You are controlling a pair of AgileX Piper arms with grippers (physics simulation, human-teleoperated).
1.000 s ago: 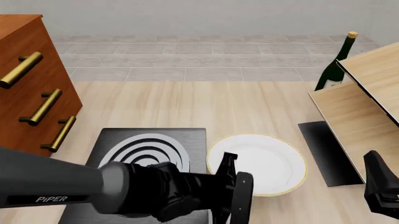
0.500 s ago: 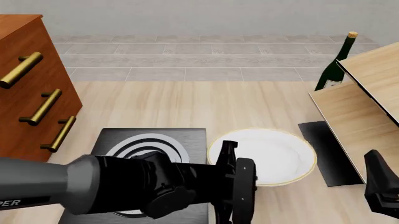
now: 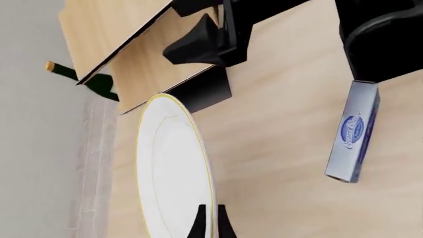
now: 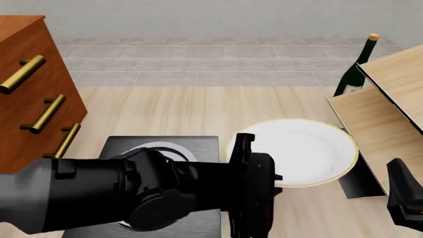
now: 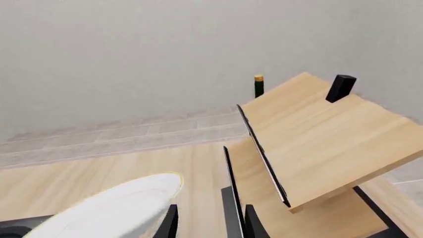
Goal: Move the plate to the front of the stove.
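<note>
While my left gripper (image 3: 208,221) pinches the plate (image 4: 300,152) by its near rim, the plate hangs tilted just right of the stove (image 4: 198,145), its far edge over a dark panel (image 4: 360,181). R gripper (image 4: 404,201) sits low at right; can't tell its jaw state. Bottle (image 4: 357,67) stands far back.

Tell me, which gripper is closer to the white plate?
Left. The left gripper is shut on the plate at its near-left rim. The right gripper sits apart, off to the plate's right.
</note>
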